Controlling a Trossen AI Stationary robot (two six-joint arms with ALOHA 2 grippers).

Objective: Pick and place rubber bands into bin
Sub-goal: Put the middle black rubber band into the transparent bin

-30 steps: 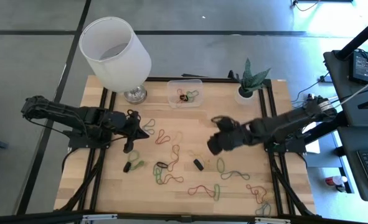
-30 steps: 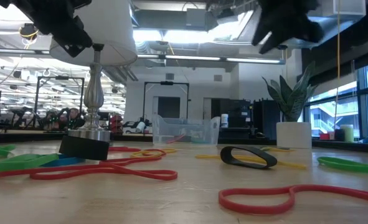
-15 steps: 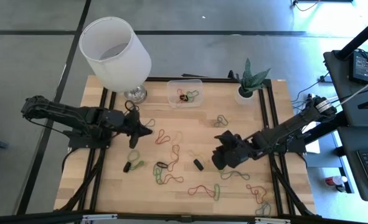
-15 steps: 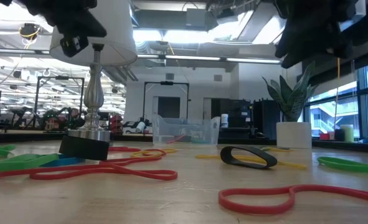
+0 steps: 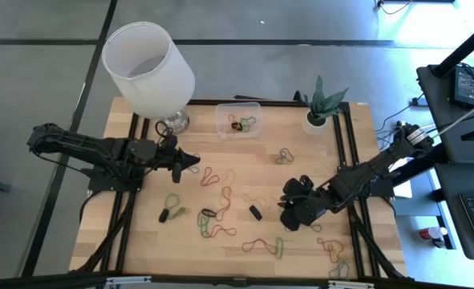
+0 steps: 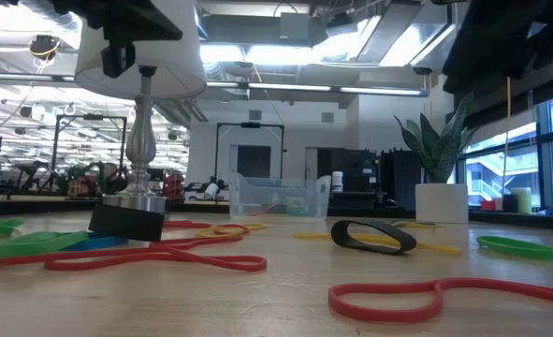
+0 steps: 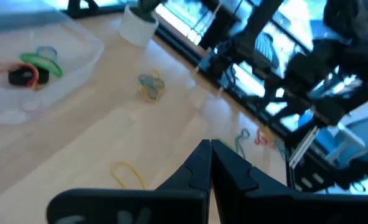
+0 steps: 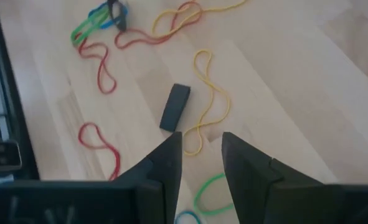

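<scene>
Rubber bands in red, green, yellow and black lie scattered on the wooden table (image 5: 245, 172). The clear bin (image 5: 238, 120) stands at the far edge with a few bands inside; it also shows in the left wrist view (image 7: 40, 68). My left gripper (image 5: 195, 160) hangs above the table's left half, shut, its fingertips (image 7: 208, 149) together with nothing between them. My right gripper (image 5: 286, 213) hovers open over the right half. Just ahead of its fingers (image 8: 171, 155) lie a yellow band (image 8: 208, 106) and a black band (image 8: 174, 106).
A lamp with a big white shade (image 5: 148, 68) stands at the far left corner, and a small white plant pot (image 5: 317, 120) at the far right. A tangle of bands (image 5: 212, 221) lies near the middle, and more bands (image 5: 333, 249) lie toward the near right corner.
My right gripper has moved toward the table's near edge and sunk lower, staying open. My left gripper has rolled at the wrist and tipped up from pointing downward to nearly level, pointing toward the table's right; it stays shut.
</scene>
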